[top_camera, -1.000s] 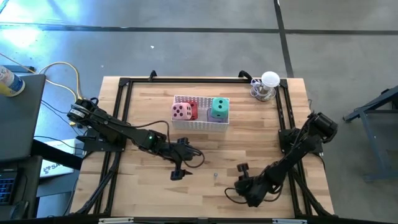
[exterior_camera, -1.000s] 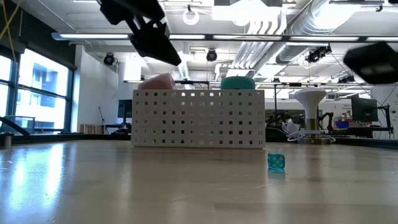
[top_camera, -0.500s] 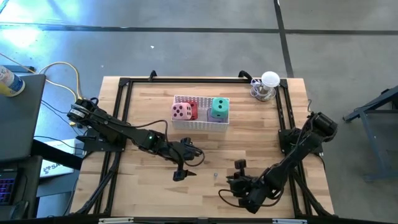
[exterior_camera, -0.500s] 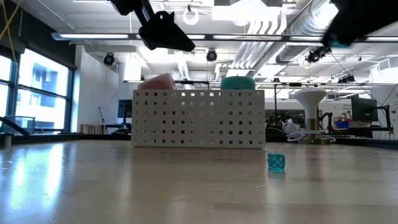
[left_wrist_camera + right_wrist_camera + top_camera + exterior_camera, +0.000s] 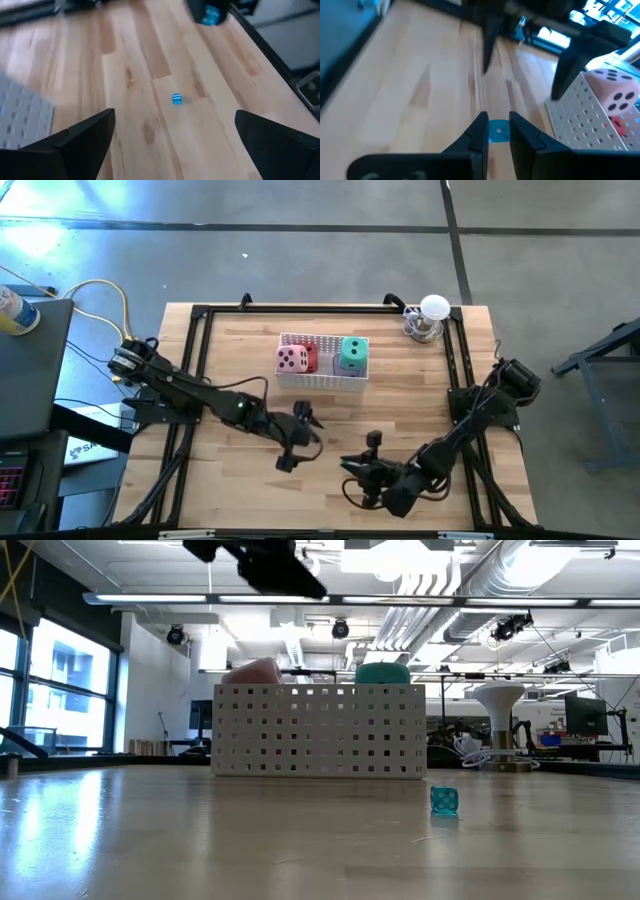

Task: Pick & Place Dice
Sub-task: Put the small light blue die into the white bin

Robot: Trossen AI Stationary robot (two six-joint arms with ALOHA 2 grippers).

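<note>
Right gripper [image 5: 497, 120]: fingers nearly together, well above the table with a small blue die [image 5: 444, 800] held between the tips.
Left gripper [image 5: 300, 438]: spread wide, empty, near the same spot.
Pink die [image 5: 291, 359], red die [image 5: 311, 356], green die [image 5: 353, 352]: in the white basket [image 5: 320, 381].
Likely hazards: nudging the small die away, with so narrow a gap; clashing of grippers, given such crowding.
</note>
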